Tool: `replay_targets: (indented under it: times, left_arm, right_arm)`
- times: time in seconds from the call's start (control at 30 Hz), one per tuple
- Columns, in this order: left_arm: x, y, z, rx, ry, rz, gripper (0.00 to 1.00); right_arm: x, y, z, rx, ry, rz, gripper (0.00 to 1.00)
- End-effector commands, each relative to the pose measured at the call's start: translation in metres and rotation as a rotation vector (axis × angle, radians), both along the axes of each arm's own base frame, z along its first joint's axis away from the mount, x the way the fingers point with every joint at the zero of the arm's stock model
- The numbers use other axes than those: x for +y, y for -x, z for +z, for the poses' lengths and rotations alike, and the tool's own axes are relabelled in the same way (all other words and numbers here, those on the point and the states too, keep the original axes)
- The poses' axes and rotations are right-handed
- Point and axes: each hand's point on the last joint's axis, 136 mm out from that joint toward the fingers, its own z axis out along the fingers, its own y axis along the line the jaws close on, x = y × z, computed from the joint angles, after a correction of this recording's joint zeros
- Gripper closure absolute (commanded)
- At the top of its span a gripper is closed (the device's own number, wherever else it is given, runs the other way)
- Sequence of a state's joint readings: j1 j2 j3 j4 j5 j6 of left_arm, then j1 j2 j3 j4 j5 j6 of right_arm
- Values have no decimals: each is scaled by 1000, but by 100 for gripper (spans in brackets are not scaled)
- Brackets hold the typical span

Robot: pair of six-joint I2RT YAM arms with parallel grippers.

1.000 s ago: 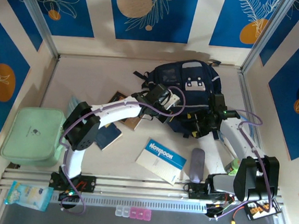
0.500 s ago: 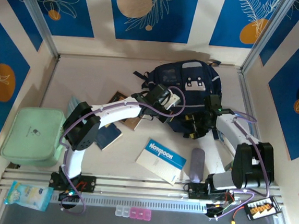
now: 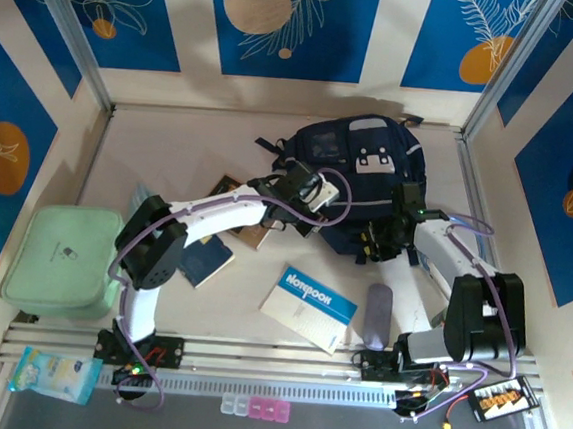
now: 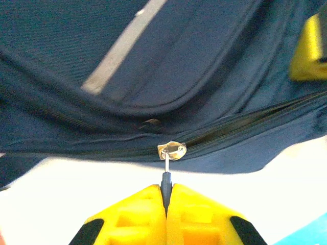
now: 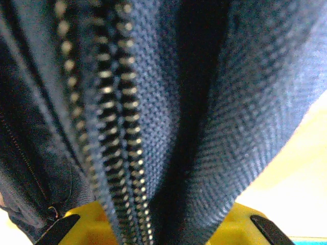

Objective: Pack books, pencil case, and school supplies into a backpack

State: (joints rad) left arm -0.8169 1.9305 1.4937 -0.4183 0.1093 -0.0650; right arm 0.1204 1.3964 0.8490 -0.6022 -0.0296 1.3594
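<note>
The step in hand looks like opening the backpack [image 3: 367,156] before anything goes in. It lies flat toward the back of the table [image 3: 171,154], and both arms reach to its near edge. The left gripper [image 4: 166,190] is clenched tight on the thin stem of the zipper pull [image 4: 171,150], with its yellow fingers pressed together and no gap showing. The metal slider sits on the partly opened zipper [image 4: 240,127] just beyond the fingertips. The right gripper [image 5: 153,224] has a thick fold of the backpack's blue cloth, with a line of zipper teeth, bunched between its fingers. It appears to be gripping that fold to hold the bag in place, with the fingers kept apart only by the cloth. None of the things to pack are inside yet. The notebook [image 3: 308,307] and the grey pencil case [image 3: 378,318] lie near the front of the table. The brown book [image 3: 231,188] and the navy book [image 3: 205,260] sit partly under the left arm. The next move probably calls for the left arm to draw the pull along the zipper while the right holds the cloth taut, so the slider runs rather than dragging the whole bag.
</note>
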Motion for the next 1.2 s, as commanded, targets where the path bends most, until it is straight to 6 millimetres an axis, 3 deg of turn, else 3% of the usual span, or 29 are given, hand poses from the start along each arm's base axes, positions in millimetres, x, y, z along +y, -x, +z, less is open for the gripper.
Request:
replay_targets:
  times: [0.0, 0.17, 0.3, 0.63, 0.93, 1.17]
  left_arm:
    - [49, -18, 2, -51, -132, 60, 100]
    - [75, -40, -5, -80, -208, 129, 100]
    - [95, -78, -6, -150, -280, 275, 100]
    - [89, -137, -6, -179, -216, 402, 100]
    - [79, -153, -2, -123, -90, 412, 100]
    - [110, -156, 5, -70, -73, 545, 74]
  right_arm:
    - [-12, 3, 6, -21, 41, -1, 80]
    - [-10, 3, 10, -39, 25, -6, 79]
    - [-7, 2, 13, -56, 11, 9, 79]
    - [18, -12, 29, -123, -71, 77, 79]
    - [47, -21, 29, -113, -164, 89, 78]
    - [76, -42, 29, -137, -140, 104, 72]
